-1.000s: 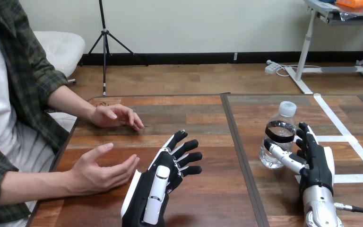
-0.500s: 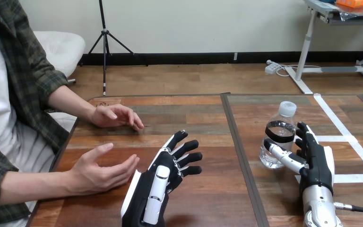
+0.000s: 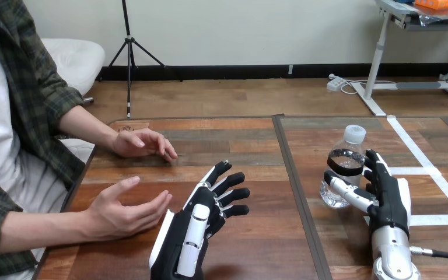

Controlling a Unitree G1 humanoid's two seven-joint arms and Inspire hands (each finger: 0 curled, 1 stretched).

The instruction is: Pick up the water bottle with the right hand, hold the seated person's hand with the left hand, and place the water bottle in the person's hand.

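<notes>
Nearest you, your left robot hand [image 3: 195, 224] sits where it was a second ago, low over the counter [image 3: 256, 175], its fingers spread and fairly straight, holding nothing. Just to its left, the person's nearer hand [image 3: 122, 213] lies palm-up and cupped. It has not moved, and a narrow gap separates the two.

On the other side, your right robot hand [image 3: 389, 195] has crept a little leftward toward the water bottle [image 3: 345, 160]. It is open: the thumb reaches across in front of the bottle's lower part, and the fingers stand upright just beside its right flank. You cannot tell from here whether the thumb touches the plastic.

The water bottle stands upright on the counter in the same spot, cap on.

Farther back at the left, the person's farther hand [image 3: 140, 143] rests on the counter unchanged, palm down and fingers loosely bent.
</notes>
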